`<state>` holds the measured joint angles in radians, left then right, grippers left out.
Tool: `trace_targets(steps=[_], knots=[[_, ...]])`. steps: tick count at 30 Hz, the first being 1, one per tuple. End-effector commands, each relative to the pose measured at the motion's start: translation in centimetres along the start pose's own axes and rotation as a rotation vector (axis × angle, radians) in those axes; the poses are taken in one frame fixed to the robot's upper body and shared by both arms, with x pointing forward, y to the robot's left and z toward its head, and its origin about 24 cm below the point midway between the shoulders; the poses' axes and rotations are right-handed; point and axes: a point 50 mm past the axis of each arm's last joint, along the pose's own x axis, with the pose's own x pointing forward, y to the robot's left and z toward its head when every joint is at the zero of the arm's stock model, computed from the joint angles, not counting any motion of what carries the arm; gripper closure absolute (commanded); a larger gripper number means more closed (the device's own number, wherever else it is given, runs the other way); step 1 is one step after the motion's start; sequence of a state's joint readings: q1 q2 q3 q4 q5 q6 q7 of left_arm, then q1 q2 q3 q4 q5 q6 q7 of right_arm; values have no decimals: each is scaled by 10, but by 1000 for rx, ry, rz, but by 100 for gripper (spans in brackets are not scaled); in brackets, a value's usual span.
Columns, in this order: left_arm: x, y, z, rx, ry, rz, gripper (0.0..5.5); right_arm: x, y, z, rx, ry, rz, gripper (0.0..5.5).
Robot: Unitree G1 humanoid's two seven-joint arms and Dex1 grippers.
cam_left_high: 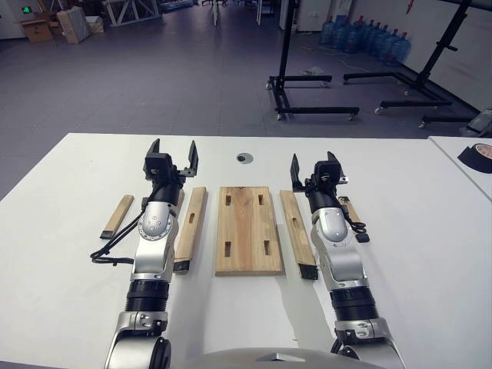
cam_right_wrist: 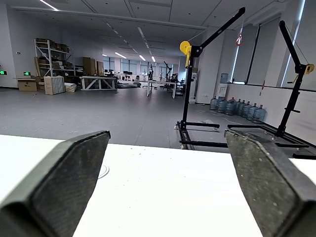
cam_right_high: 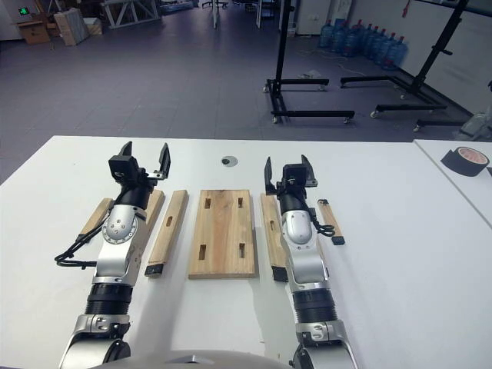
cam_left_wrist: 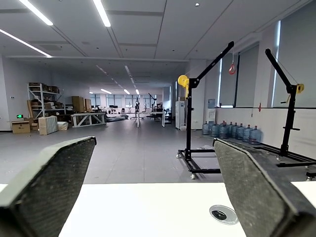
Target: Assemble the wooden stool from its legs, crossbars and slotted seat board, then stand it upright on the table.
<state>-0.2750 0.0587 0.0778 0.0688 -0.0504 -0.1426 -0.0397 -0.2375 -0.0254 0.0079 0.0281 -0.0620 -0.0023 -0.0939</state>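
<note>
Slotted pale wooden seat board (cam_left_high: 247,229) laid flat mid white counter (cam_left_high: 77,169), wooden legs (cam_left_high: 192,223) flanking, likely for easy reach. Left end effector (cam_left_high: 173,156) and right end effector (cam_left_high: 315,171) parted, holding nothing.

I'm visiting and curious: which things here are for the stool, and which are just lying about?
For the stool: slotted seat board; long wooden pieces on both sides of it; short wooden pieces farther out.
Just lying about: black tape roll at the far right; water bottles and black stands on the floor behind.
</note>
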Motion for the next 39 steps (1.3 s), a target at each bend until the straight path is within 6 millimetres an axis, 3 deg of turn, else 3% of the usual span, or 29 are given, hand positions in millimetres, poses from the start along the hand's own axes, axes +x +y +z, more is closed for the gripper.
trace_targets(steps=[1,14,18,39], knots=[[-1,2,-3,0,27,2,115,1,-1,0,-15,4,-21,123],[-1,-2,-11,31,68,-4,115,7,-5,1,-103,21,-45,123],[-1,-5,-9,46,41,-33,115,6,4,-1,-139,24,75,123],[-4,-3,-11,42,39,-38,115,5,-11,-11,-53,83,27,123]])
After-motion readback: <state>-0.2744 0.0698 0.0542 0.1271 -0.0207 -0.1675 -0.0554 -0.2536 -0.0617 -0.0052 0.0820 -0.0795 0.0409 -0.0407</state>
